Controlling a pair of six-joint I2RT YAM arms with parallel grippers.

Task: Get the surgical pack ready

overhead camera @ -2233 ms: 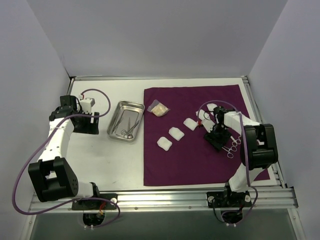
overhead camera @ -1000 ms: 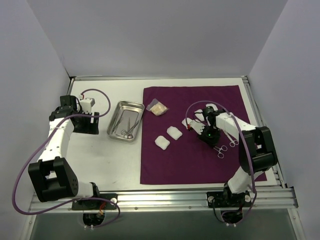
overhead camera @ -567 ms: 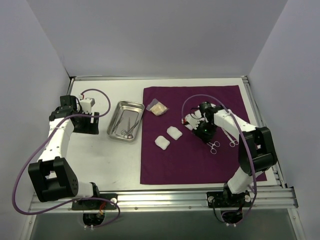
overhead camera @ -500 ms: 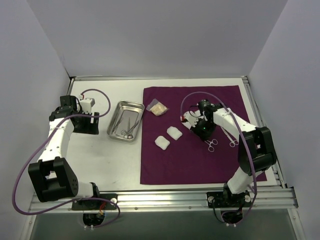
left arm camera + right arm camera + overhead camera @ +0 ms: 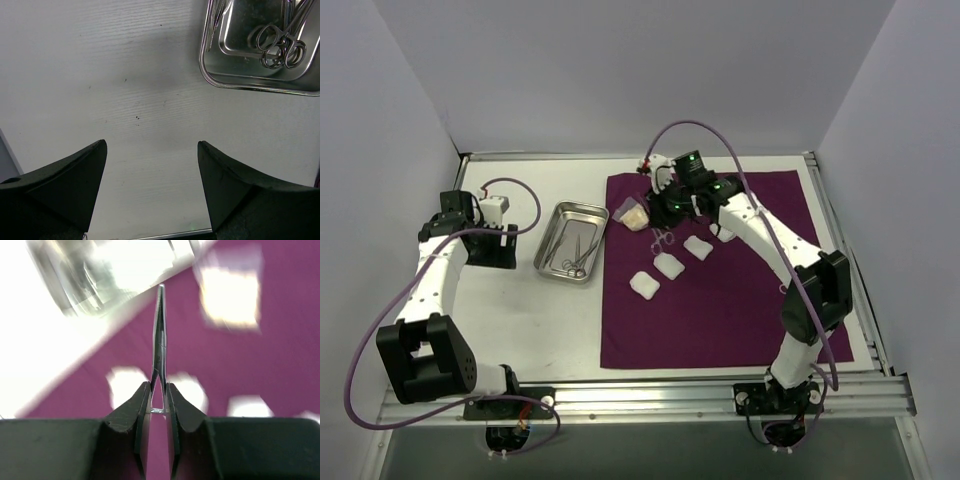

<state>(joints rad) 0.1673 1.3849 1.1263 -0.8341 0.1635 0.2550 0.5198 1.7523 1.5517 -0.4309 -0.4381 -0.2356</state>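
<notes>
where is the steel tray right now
Top view, left of centre: the steel tray sits on the table, just left of the purple cloth.

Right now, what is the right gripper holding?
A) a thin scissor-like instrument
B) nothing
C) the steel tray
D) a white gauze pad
A: in the right wrist view the right gripper is shut on a thin scissor-like instrument, seen edge-on between its fingers above the purple cloth.

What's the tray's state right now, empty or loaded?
Loaded: the steel tray holds scissor-like instruments, their ring handles clear in the left wrist view.
</notes>
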